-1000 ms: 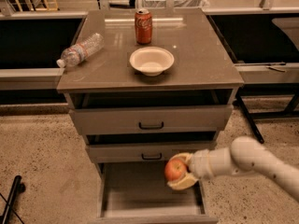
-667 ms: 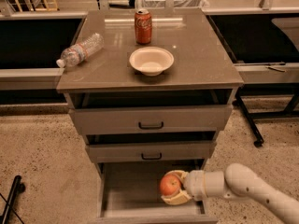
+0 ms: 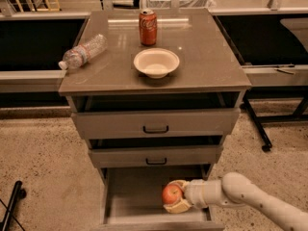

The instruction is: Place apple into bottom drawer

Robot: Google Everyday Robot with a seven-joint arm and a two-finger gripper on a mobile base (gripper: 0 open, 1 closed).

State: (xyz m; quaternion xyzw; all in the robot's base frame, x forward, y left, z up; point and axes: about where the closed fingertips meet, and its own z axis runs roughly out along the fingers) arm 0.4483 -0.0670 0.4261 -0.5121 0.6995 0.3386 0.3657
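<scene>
The gripper (image 3: 174, 196), clamped around the apple (image 3: 171, 193) over the right side of the bottom drawer (image 3: 130, 192), may release it too high, so it could roll.

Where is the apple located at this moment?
In the camera view, the round red-orange apple is held in the pale two-finger gripper, low and right of centre, above the right side of the open grey wood bottom drawer, below the middle drawer.

No legible text (even on can (image 3: 148, 28))
</scene>
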